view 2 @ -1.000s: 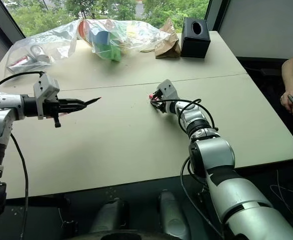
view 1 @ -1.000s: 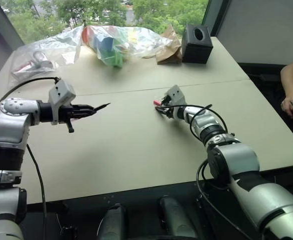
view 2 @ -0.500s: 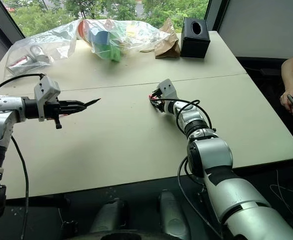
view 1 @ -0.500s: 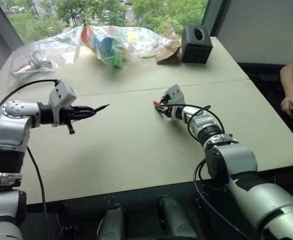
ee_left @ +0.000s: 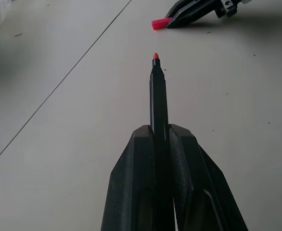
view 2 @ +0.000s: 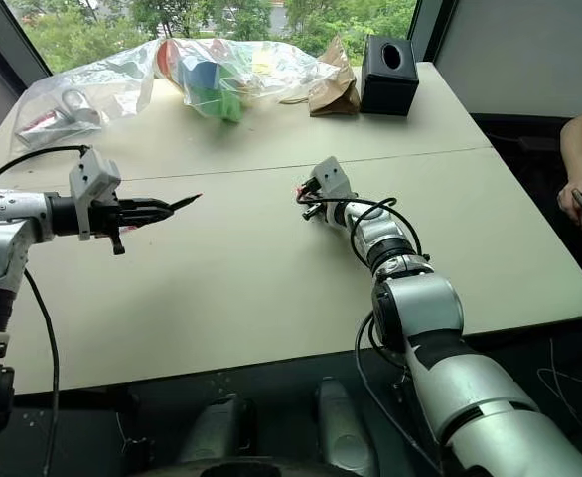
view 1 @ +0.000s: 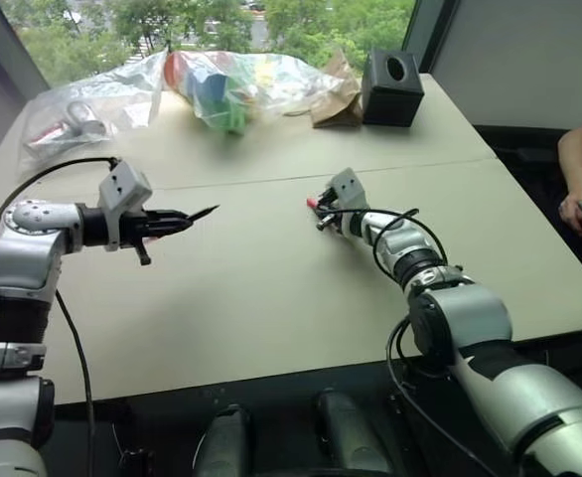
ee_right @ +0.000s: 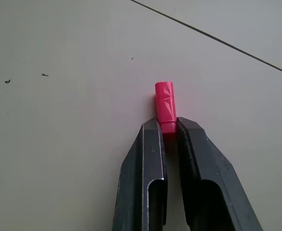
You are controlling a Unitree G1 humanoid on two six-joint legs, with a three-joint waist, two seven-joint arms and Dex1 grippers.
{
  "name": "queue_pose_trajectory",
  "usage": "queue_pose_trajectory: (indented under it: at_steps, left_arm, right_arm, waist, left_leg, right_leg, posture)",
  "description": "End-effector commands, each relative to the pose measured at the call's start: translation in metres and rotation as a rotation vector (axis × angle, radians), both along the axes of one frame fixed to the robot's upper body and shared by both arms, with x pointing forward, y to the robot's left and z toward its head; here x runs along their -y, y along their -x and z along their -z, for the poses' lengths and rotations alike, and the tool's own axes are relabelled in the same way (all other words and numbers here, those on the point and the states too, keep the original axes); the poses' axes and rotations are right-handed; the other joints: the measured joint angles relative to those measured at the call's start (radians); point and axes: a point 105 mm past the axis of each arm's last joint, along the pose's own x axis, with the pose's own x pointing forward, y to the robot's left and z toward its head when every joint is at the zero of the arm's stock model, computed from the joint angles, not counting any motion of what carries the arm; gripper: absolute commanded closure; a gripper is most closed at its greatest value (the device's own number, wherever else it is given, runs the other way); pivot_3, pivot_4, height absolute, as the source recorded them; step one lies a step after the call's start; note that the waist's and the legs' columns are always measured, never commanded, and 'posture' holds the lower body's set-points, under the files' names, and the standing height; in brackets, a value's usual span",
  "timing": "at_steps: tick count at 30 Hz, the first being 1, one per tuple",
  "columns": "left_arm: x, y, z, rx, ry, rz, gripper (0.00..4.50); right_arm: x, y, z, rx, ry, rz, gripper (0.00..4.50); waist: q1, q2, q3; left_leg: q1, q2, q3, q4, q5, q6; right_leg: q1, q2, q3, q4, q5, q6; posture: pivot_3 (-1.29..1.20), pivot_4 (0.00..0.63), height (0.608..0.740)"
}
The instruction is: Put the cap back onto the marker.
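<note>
Bare tabletop (view 1: 261,288) is lying open between the left hand (view 1: 187,218) and the right hand (view 1: 319,211), leaving a free lane. Along the far edge, plastic bags (view 1: 221,84), a brown paper bag (view 1: 336,99) and a black box (view 1: 391,87) are crowding the room.

A pale table (view 1: 271,288) stands before a window (view 1: 221,25) showing green trees.

No readable text anywhere

Neither the slim black marker (ee_left: 158,96), the small red-pink plastic cap (ee_right: 165,105), the black cube-shaped box (view 1: 391,87) at the far right of the bench, nor the clear plastic bags (view 1: 212,84) carry legible lettering.
</note>
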Motion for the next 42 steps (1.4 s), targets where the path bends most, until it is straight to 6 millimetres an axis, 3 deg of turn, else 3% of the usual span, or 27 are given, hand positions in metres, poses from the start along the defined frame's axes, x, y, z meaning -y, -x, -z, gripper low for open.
queue_pose_trajectory:
  at_steps: [1, 6, 12, 19, 31, 42]
  left_arm:
    - [0.019, -0.013, -0.019, 0.056, 0.014, 0.090, 4.50]
    - [0.059, -0.040, -0.025, 0.069, 0.027, 0.219, 4.50]
    - [0.085, -0.046, -0.007, 0.046, -0.046, 0.330, 4.50]
    - [0.093, -0.047, -0.001, 0.046, -0.068, 0.354, 4.50]
    - [0.093, -0.049, 0.000, 0.059, -0.082, 0.351, 4.50]
    - [0.097, -0.048, -0.002, 0.066, -0.079, 0.370, 4.50]
  right_arm:
    - [-0.001, -0.002, -0.040, 0.089, 0.064, -0.141, 4.47]
    - [0.003, 0.013, -0.070, 0.071, 0.046, -0.353, 4.47]
    - [0.010, 0.030, -0.080, 0.090, 0.032, -0.419, 4.47]
    - [0.015, 0.041, -0.078, 0.079, 0.013, -0.397, 4.47]
    - [-0.016, 0.071, -0.076, 0.065, -0.020, -0.515, 4.47]
    - [-0.022, 0.073, -0.075, 0.059, -0.040, -0.514, 4.47]
  waist:
    - [0.003, 0.000, 0.000]
    - [-0.001, 0.000, 0.000]
    - [-0.017, 0.001, 0.001]
    - [-0.014, 0.001, 0.001]
    - [0.002, 0.001, 0.001]
    - [0.002, 0.001, 0.001]
  left_leg:
    - [0.000, 0.000, 0.000, 0.000, 0.000, 0.000]
    - [-0.002, -0.001, 0.000, 0.001, 0.000, 0.000]
    - [-0.001, 0.000, 0.000, -0.001, 0.000, 0.001]
    - [-0.005, 0.000, -0.001, 0.002, 0.000, 0.001]
    - [-0.006, 0.000, -0.001, 0.004, 0.000, 0.001]
    - [-0.006, 0.000, -0.001, 0.004, 0.000, 0.001]
  right_leg:
    - [0.000, 0.000, 0.000, 0.000, 0.000, 0.000]
    - [0.001, 0.000, 0.000, -0.001, 0.001, 0.001]
    - [-0.001, 0.002, 0.000, 0.000, 0.000, 0.001]
    - [-0.004, 0.001, 0.000, 0.001, 0.000, 0.001]
    - [-0.004, 0.001, -0.001, 0.001, 0.000, 0.001]
    - [-0.004, 0.001, -0.001, 0.001, 0.000, 0.001]
  posture:
    - [0.00, 0.150, 0.739]
    - [0.00, 0.150, 0.739]
    - [0.00, 0.150, 0.739]
    - [0.00, 0.150, 0.739]
    - [0.00, 0.150, 0.739]
    - [0.00, 0.150, 0.739]
